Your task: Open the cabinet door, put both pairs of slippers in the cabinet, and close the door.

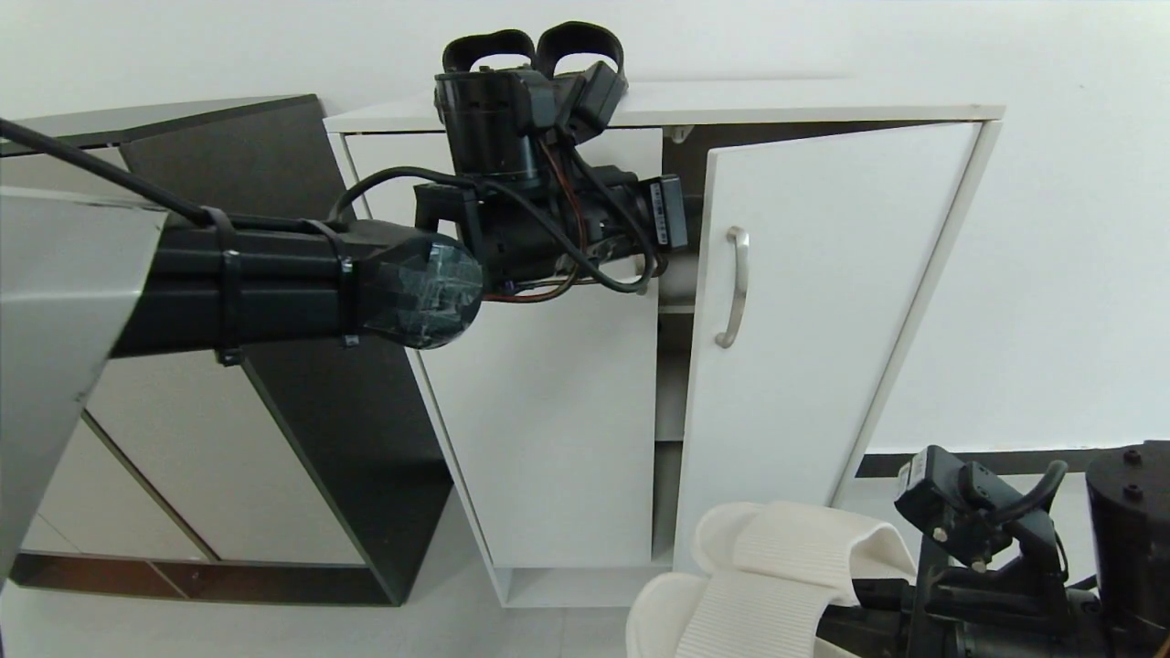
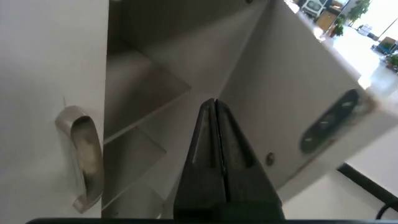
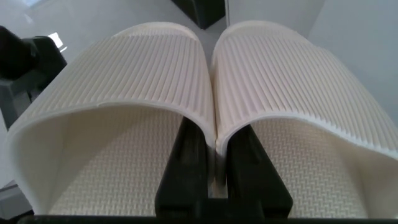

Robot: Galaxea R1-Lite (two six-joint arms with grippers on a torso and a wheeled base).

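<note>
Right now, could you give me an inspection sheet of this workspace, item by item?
Surface: pale floor; white cabinet top.
Job's things: cabinet, its right door ajar; black slippers on the cabinet top; white slippers held low in front.
Clutter: nothing seen.
Grippers: left gripper shut, in the door gap; right gripper shut on the white slippers.
Cables: black cables loop in front of the cabinet.
Surroundings: white wall; dark-framed unit left of the cabinet.

Two cream slippers [image 3: 143, 81] (ribbed straps, side by side), inner strap edges tight within the right tool [image 3: 216, 144].
</note>
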